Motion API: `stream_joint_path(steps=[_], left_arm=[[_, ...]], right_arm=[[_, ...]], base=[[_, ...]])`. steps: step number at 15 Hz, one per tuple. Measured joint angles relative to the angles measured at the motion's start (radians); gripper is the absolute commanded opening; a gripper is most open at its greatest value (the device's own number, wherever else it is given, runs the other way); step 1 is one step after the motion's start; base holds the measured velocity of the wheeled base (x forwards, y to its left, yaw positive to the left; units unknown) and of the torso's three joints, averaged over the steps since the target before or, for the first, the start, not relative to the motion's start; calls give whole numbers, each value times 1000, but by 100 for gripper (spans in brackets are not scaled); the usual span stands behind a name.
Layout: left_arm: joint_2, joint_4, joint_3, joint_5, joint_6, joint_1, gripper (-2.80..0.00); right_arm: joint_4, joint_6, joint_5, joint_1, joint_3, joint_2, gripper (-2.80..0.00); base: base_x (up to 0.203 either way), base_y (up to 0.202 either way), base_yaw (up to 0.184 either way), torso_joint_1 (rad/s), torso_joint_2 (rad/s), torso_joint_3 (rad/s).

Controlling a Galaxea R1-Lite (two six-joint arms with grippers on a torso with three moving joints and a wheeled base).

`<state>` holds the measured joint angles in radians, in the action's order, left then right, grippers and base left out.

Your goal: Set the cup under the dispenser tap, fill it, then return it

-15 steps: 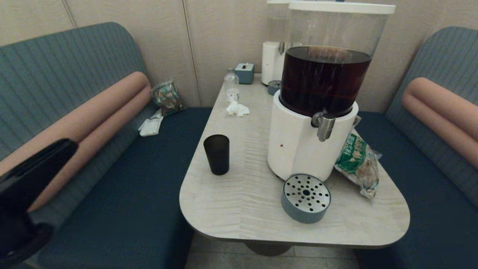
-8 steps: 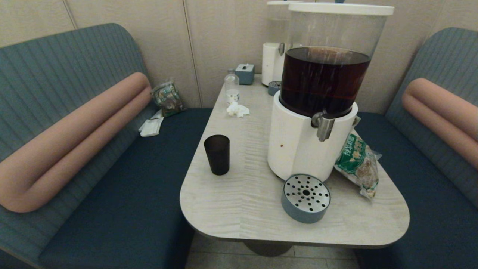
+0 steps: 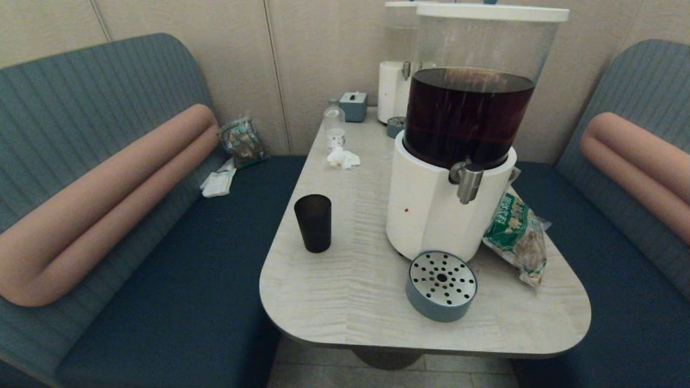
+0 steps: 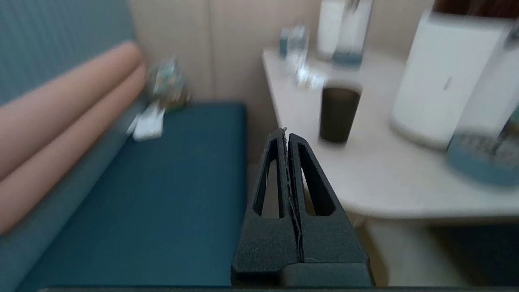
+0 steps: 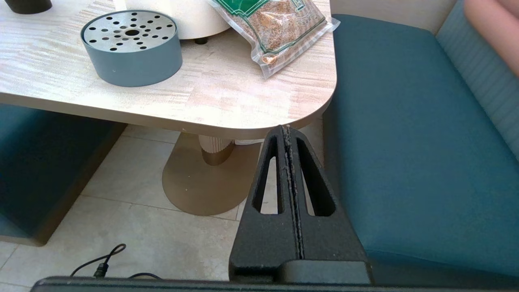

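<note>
Left gripper point(image 4: 287, 134): fingers pressed flat together, nothing between them, touching nothing. It hangs off the table, over the dark blue bench seat point(image 4: 154, 182), tips aimed toward the table's near left edge; out of the head view.

Right gripper point(image 5: 287, 132): clenched shut, empty, parked low below the table's near right corner, above the tiled floor point(image 5: 134, 219) and beside the other bench seat point(image 5: 405, 142).

Cup point(image 3: 312, 222): matte black tumbler, upright on the table point(image 3: 345, 291), standing free at 9 o'clock from the big dispenser's base, well apart from it. Its contents cannot be made out. Also seen from the left wrist point(image 4: 338, 113).

Big dispenser point(image 3: 436, 210): white base, clear tank point(image 3: 469, 113) about two-thirds full of dark brown drink, white lid on top.

Dispenser tap point(image 3: 468, 180): silver spigot on the front of the base, spout pointing down, only the drip tray beneath it.

Drip tray point(image 3: 441, 285): round blue-grey tub with perforated metal top, at 6 o'clock from the base, just beside it.

Snack bag point(image 3: 515, 234): green and clear, leaning at the base's 3 o'clock side.

Far end, 12 o'clock: smaller white dispenser point(image 3: 393, 91), small clear bottle point(image 3: 334, 125), tissue box point(image 3: 353, 105), crumpled tissue point(image 3: 343, 157).
</note>
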<state>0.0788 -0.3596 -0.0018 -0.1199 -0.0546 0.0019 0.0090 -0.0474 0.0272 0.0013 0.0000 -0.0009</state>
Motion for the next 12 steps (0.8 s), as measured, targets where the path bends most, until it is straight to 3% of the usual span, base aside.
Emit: stream_joint_path(steps=[2, 5, 7, 12], left_arm=[[-47, 123, 1, 19, 40, 0, -280], [-73, 325, 0, 118, 61, -1, -280], [-77, 395, -6, 112, 65, -1, -280], [-80, 415, -22, 110, 60, -1, -280]], right_arm=[[0, 0, 0, 0, 0, 0, -280], [0, 0, 0, 0, 0, 0, -280], [0, 0, 0, 0, 0, 0, -280], [0, 0, 0, 0, 0, 0, -280]], base=[[0, 0, 0, 0, 0, 0], [0, 0, 0, 0, 0, 0], [0, 0, 0, 0, 0, 0], [0, 0, 0, 0, 0, 0]])
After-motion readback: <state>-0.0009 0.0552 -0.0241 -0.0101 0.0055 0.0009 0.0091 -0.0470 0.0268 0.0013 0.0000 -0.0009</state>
